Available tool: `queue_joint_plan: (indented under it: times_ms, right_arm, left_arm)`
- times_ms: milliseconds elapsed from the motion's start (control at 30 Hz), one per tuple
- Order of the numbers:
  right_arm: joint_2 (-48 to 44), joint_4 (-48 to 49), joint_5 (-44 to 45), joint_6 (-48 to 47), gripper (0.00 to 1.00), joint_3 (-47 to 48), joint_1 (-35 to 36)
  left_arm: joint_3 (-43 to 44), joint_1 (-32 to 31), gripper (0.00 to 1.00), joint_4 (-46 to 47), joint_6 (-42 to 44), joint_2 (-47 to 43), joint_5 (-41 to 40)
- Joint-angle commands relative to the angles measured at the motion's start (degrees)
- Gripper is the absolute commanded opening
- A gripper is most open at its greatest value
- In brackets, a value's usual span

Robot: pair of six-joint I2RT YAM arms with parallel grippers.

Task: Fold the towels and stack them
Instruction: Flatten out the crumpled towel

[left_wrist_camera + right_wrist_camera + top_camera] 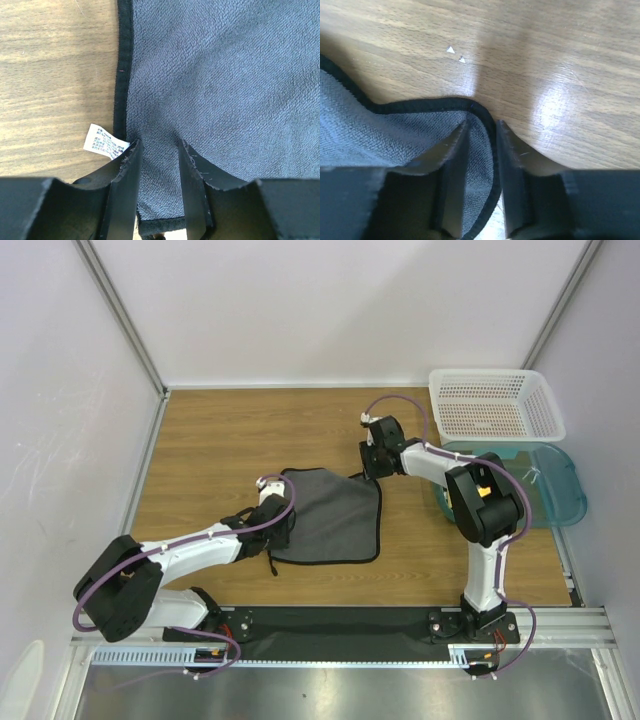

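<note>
A: Grey towel point(335, 515) lies flat mid-table point(215, 440). Left gripper point(157, 146) is clamped on its near-left corner, beside the label point(104, 141). Right gripper point(481, 125) pinches the far-right corner.
B: Risk?
A: The right bite looks shallow, mostly hem. An uneven lift likely slips it and skews the fold.

White arms point(487, 575), black grippers point(158, 145) (purple cables point(395, 397)).

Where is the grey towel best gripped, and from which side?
By two opposite corners at the black hem, coming from outside the edges: the grey towel lies flat, so only its rim can be pinched. The left gripper is beside the white label, the right gripper at the far corner.
</note>
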Motion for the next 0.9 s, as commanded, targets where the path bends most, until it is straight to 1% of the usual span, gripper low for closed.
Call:
queue_joint_plan:
  times_ms: [0,33,67,167,233,400,533,733,833,867]
  right_arm:
    - [0.74,-1.14,-0.66,-1.02,0.31,2.98,-0.16]
    - [0.74,-1.31,-0.74,-1.02,0.27,3.07,-0.24]
    - [0.66,-1.4,-0.4,-1.02,0.16,3.07,-0.24]
    - [-0.22,-1.4,0.48,-1.02,0.0,2.8,-0.16]
    - [-1.27,-0.97,1.36,-0.93,0.0,2.45,-0.24]
    - [-2.68,-0.44,6.81,-0.23,0.0,1.57,-0.94]
    - [-3.74,-0.18,9.18,1.44,0.0,1.13,-2.88]
    - [-3.3,0.0,8.31,2.23,0.0,1.31,-4.81]
    - [-3.04,-0.26,4.64,1.53,0.0,1.57,-4.73]
    - [-3.12,-0.35,3.57,0.83,0.04,1.66,-4.81]
  left_arm:
    - [-1.28,-0.67,0.41,-6.2,-0.24,0.51,2.21]
    - [-1.19,-0.67,0.41,-6.29,-0.24,0.43,2.03]
    - [-1.1,-0.67,0.41,-6.37,-0.24,0.43,2.03]
    - [-0.92,-0.67,0.41,-6.72,-0.33,0.34,1.85]
    - [-0.92,-0.67,0.41,-6.73,-0.42,0.34,1.85]
    - [-0.49,-0.67,0.41,-7.08,-0.42,0.43,1.85]
    - [-0.57,-0.67,0.41,-7.34,-0.42,0.07,1.68]
    - [-0.57,-0.67,0.41,-7.34,-0.33,0.07,1.68]
    - [0.22,-0.67,0.42,-6.9,0.19,0.34,1.68]
    - [0.48,-0.67,0.43,-6.73,0.54,0.34,1.68]
